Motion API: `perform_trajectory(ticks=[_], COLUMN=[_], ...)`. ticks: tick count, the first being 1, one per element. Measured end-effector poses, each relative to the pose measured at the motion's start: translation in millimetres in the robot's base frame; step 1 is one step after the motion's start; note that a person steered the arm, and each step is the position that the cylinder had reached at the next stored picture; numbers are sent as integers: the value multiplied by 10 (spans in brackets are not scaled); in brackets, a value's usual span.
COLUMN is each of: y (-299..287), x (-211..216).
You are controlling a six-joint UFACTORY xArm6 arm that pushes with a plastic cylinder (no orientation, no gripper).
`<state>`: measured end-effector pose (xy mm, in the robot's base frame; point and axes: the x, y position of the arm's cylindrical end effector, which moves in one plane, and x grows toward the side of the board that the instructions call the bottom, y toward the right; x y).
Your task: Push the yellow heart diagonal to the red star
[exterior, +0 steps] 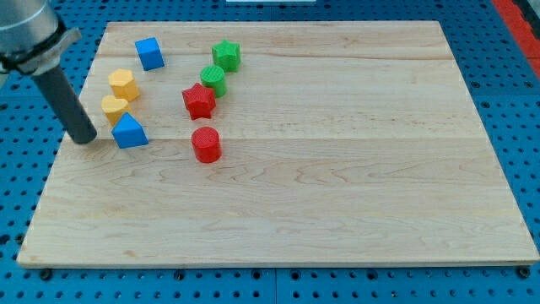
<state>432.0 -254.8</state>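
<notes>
Left of yellow heart (114, 107), my tip (85, 139) rests, rod upright.

My tip (84, 139) ends a straight, smooth, black round rod; above it sits a wider grey metal collar, cut off by the view's edge.

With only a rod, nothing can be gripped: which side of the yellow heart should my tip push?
Its left face, coming from the view's left. My tip sits lower-left of the yellow heart; a blue triangle crowds its lower right, another yellow block its top, and the red star lies rightward, so left looks best.
</notes>
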Motion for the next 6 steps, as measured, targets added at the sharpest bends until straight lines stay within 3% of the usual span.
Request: perform_trajectory(ticks=[2, 6], y=[52, 1104], x=[-129, -814])
